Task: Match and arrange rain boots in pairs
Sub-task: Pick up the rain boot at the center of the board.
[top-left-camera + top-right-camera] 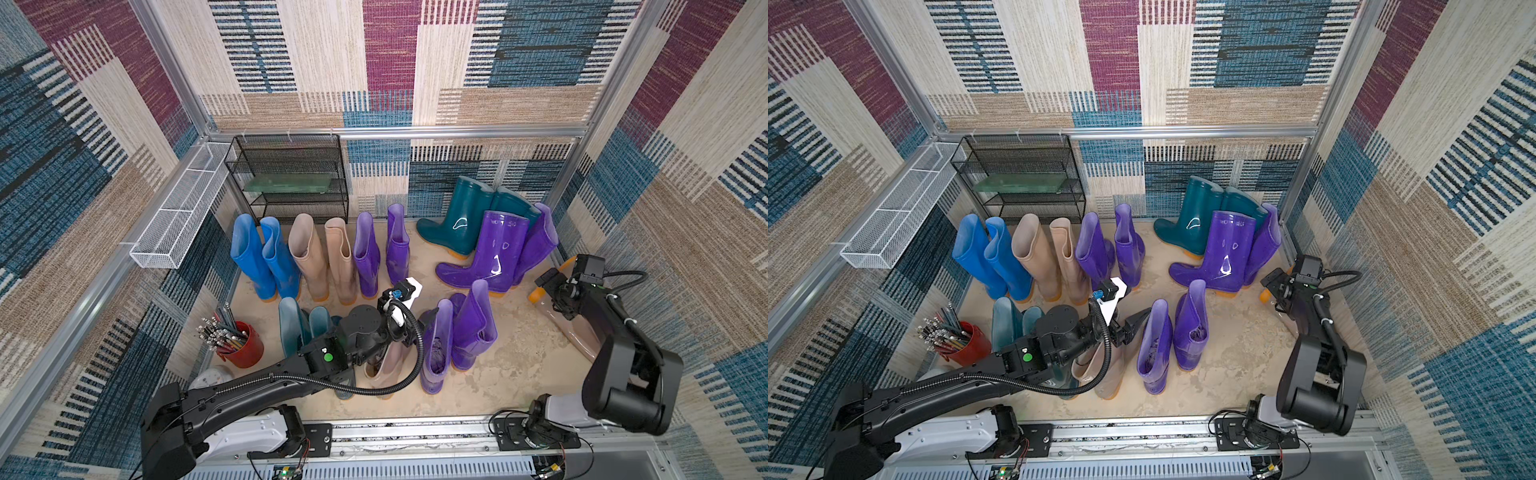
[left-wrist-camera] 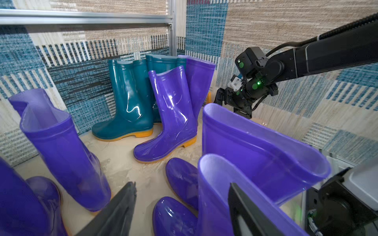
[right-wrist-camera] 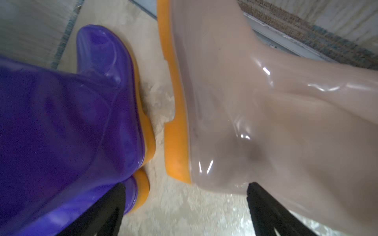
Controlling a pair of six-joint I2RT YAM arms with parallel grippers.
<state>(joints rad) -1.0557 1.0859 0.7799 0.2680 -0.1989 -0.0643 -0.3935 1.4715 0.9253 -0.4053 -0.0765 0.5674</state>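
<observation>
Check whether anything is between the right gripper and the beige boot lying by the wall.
Nothing visible does. In the right wrist view the open right gripper faces the beige boot directly; the purple boot stands off to the side, bare floor between them.

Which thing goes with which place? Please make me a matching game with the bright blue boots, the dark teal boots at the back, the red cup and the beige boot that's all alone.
Things
1. bright blue boots
2. dark teal boots
3. red cup
4. lone beige boot

Places
A. lying on its side at the right edge of the floor
B. standing at the left end of the back row
C. standing in the far right corner
D. standing at the front left

Pairs: 1-B, 2-C, 3-D, 4-A
</observation>
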